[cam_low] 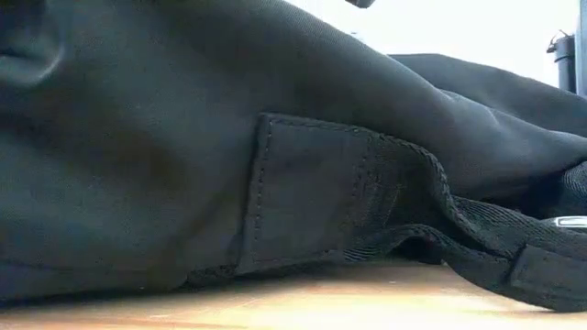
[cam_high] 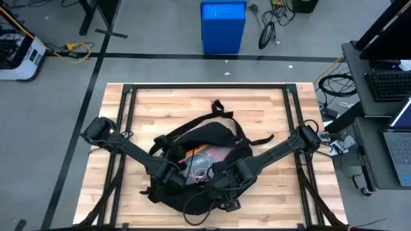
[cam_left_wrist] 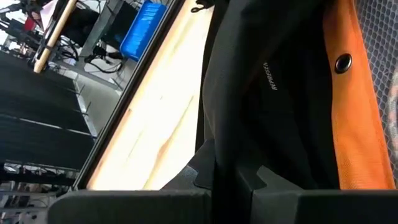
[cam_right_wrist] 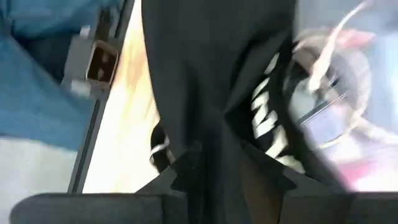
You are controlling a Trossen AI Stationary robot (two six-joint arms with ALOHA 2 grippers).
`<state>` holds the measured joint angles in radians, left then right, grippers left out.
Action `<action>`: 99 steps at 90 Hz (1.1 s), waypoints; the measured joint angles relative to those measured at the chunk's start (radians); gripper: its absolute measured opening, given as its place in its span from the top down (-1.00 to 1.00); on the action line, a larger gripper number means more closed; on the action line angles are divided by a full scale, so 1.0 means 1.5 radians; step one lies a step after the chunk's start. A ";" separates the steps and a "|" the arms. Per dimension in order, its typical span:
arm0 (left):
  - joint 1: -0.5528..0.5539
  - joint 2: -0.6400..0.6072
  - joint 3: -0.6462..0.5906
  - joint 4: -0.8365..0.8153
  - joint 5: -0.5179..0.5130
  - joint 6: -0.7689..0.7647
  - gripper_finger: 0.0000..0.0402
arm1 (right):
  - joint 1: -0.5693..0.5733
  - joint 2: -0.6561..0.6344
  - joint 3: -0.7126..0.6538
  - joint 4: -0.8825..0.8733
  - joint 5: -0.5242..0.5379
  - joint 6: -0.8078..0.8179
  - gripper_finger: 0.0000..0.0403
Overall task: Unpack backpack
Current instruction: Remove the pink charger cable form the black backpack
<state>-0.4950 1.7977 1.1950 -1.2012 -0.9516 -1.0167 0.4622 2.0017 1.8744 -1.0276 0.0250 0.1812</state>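
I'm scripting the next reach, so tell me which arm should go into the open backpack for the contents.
Probably right. Both end effectors clamp the backpack rim fabric, left and right, but the right one sits nearer the white cable bundle.

Table [cam_high: 270, 109]: light wood top with a dark frame, on a grey floor
Backpack [cam_high: 215, 135]: black, lying near the table's middle, opened, straps trailing toward the far edge and the near edge
Opening: shows an orange lining [cam_high: 192, 153], a pink item [cam_high: 221, 154] and a loop of white cable [cam_high: 200, 168]
Left gripper [cam_high: 168, 172]: at the opening's left edge, fingers hidden against the black fabric
Right gripper [cam_high: 232, 172]: at the opening's right edge, fingers likewise hard to make out
Arms: both reach inward from the table's sides and meet over the bag
Beyond the table: blue bin [cam_high: 223, 25] on the floor; laptop [cam_high: 399, 138] on a desk at right
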 joint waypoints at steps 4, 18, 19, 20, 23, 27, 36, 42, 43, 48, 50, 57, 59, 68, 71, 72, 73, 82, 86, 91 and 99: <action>0.000 0.000 0.000 0.003 0.000 0.000 0.98 | -0.001 -0.007 0.000 0.013 0.047 -0.019 0.59; 0.000 0.000 0.000 0.007 0.000 0.000 0.98 | -0.016 -0.011 0.000 0.084 0.208 -0.120 0.59; 0.000 0.000 0.000 0.007 0.000 0.000 0.98 | -0.018 -0.011 0.000 0.090 0.206 -0.126 0.59; 0.000 0.000 0.000 0.007 0.000 0.000 0.98 | -0.020 -0.011 0.000 0.095 0.204 -0.130 0.59; 0.000 0.000 0.000 0.007 0.000 0.000 0.98 | -0.028 -0.011 0.000 0.110 0.197 -0.136 0.59; 0.000 0.000 0.000 0.007 0.000 0.000 0.98 | -0.038 -0.007 0.000 0.123 0.185 -0.131 0.59; 0.000 0.000 0.000 0.008 -0.001 0.000 0.98 | -0.059 0.006 0.000 0.116 0.175 -0.108 0.58; 0.001 0.000 0.000 0.008 -0.002 0.000 0.98 | -0.071 0.018 0.000 0.108 0.167 -0.095 0.56; 0.001 0.000 0.000 0.008 -0.002 0.000 0.98 | -0.072 0.020 0.000 0.104 0.165 -0.092 0.56; 0.003 0.000 0.000 0.008 -0.003 0.001 0.98 | -0.082 0.037 0.000 0.090 0.143 -0.080 0.53; 0.003 0.000 0.000 0.008 -0.005 0.000 0.98 | -0.086 0.043 0.000 0.085 0.135 -0.078 0.51; 0.003 0.000 0.000 0.010 -0.007 0.000 0.98 | -0.093 0.070 0.000 0.073 0.119 -0.077 0.46; 0.003 0.000 0.000 0.011 -0.007 0.000 0.98 | -0.095 0.076 -0.001 0.071 0.118 -0.077 0.45; 0.003 0.000 0.000 0.012 -0.008 0.000 0.98 | -0.101 0.091 -0.001 0.068 0.100 -0.081 0.39; 0.003 0.000 0.000 0.012 -0.007 0.000 0.98 | -0.103 0.095 -0.001 0.068 0.099 -0.079 0.38; 0.003 0.000 0.000 0.012 -0.007 0.000 0.98 | -0.104 0.095 0.000 0.069 0.098 -0.077 0.38; 0.003 0.000 0.000 0.013 -0.008 0.000 0.98 | -0.104 0.096 0.000 0.069 0.098 -0.076 0.37; 0.003 0.000 0.000 0.016 -0.008 0.000 0.98 | -0.108 0.097 0.000 0.067 0.097 -0.074 0.35; 0.003 0.000 0.000 0.017 -0.008 0.000 0.98 | -0.110 0.097 0.000 0.067 0.097 -0.071 0.34; 0.003 0.000 0.000 0.017 -0.008 0.000 0.98 | -0.112 0.097 0.000 0.064 0.088 -0.060 0.34; 0.003 0.000 0.000 0.021 -0.008 0.001 0.98 | -0.113 0.097 0.000 0.049 0.084 -0.043 0.34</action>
<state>-0.4911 1.7977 1.1950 -1.1697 -0.9630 -1.0157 0.2932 2.1471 1.8740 -0.9538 0.1506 0.1169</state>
